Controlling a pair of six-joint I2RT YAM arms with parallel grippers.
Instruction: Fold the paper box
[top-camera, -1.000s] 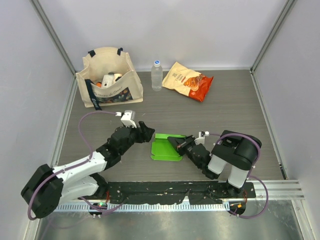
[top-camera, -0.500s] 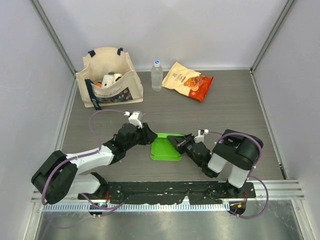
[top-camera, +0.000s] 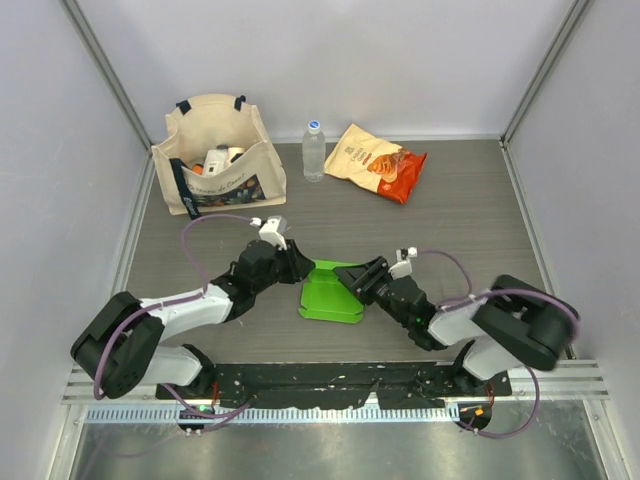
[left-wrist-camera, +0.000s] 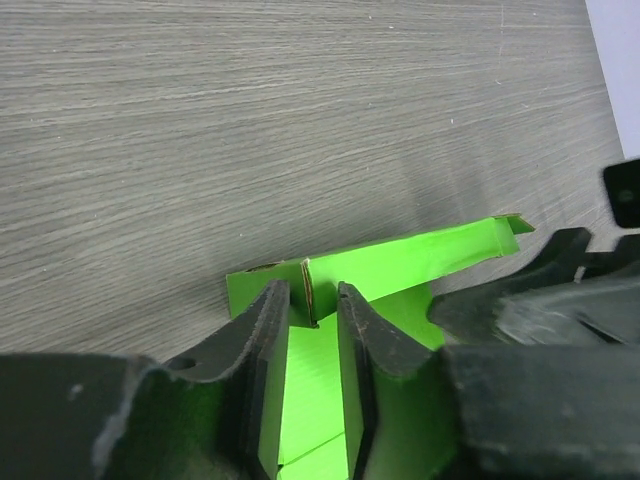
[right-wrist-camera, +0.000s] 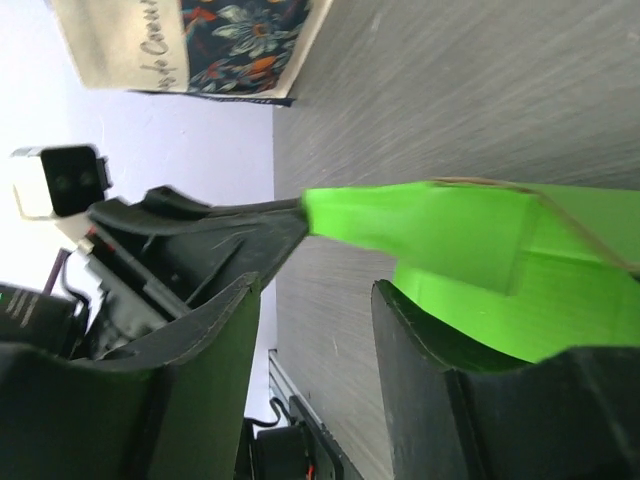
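**Straddling the green card from both sides**

The left gripper (top-camera: 299, 267) sits at the upper left corner of the paper box (top-camera: 325, 300), near the middle of the overhead view. In the left wrist view its two dark fingers (left-wrist-camera: 262, 325) stand a narrow gap apart. A raised corner crease of the paper box (left-wrist-camera: 400, 265) rises just between the tips of the left gripper (left-wrist-camera: 305, 300). The gap looks wider than the card, so the fingers flank the crease rather than squeeze it. From that corner a long green wall runs toward the right of the frame, ending in a small bent tab.

The right gripper (top-camera: 358, 275) reaches in from the lower right and lies over the box's upper right part. In the right wrist view its jaws are spread wide. The paper box (right-wrist-camera: 470, 250) fills the right half of that frame, just beyond the tips of the right gripper (right-wrist-camera: 315, 290). One pointed flap stretches leftward to touch the other arm's black finger.

The box lies as a shallow tray on the grey wood-grain table (top-camera: 450, 220), between the two claws. Along the top of the overhead view, well apart from it, stand a cream tote bag (top-camera: 220, 150), a water bottle (top-camera: 314, 150) and an orange snack bag (top-camera: 375, 160).
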